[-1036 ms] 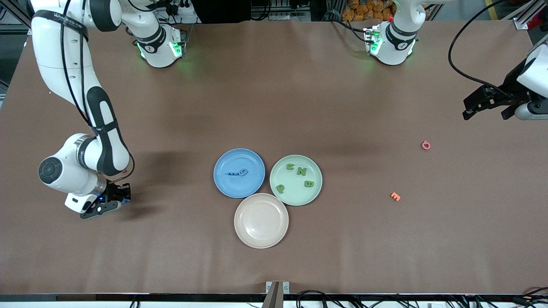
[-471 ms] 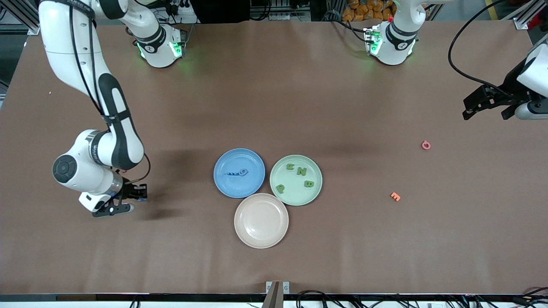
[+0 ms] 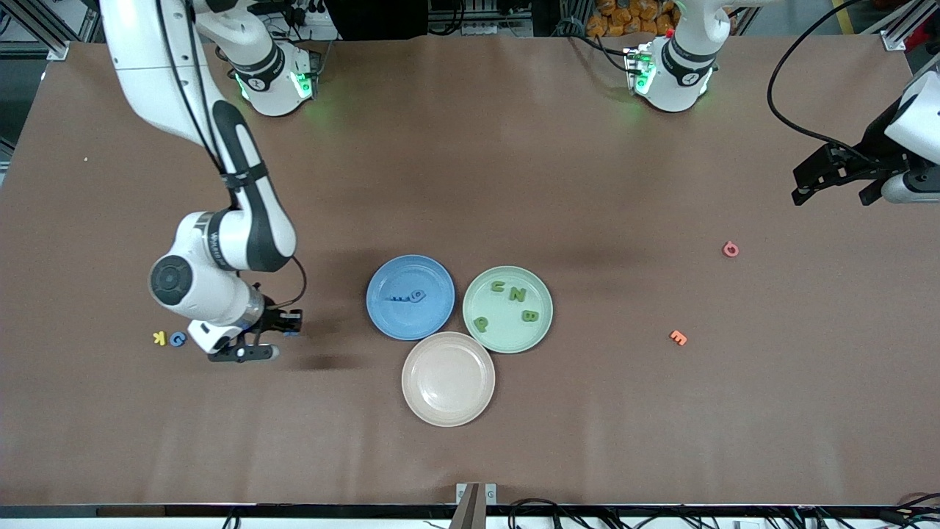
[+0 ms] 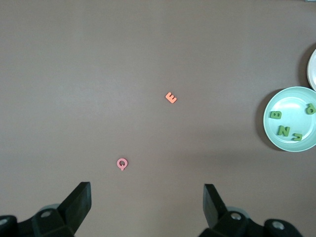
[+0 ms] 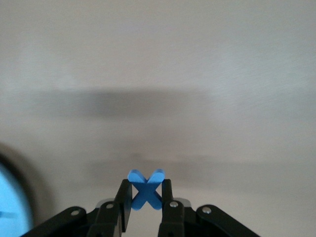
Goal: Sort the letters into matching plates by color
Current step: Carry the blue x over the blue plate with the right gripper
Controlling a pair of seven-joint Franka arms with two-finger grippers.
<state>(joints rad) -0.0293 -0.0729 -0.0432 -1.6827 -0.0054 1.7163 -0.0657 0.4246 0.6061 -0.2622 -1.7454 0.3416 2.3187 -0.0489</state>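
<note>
right gripper (image 3: 283, 332) was clamped on blue X (image 5: 145, 189) | blue plate (image 3: 382, 318) lay at roughly its 3 o'clock, apparently near | left gripper (image 4: 147, 200) was parked, jaws wide

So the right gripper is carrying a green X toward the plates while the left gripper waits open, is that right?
Not quite: the X pinched in the right gripper is blue, not green, as the right wrist view shows. The rest holds: that gripper is up over the table on the right arm's side of the blue plate, and the left gripper waits open above bare table near the pink Q.
</note>
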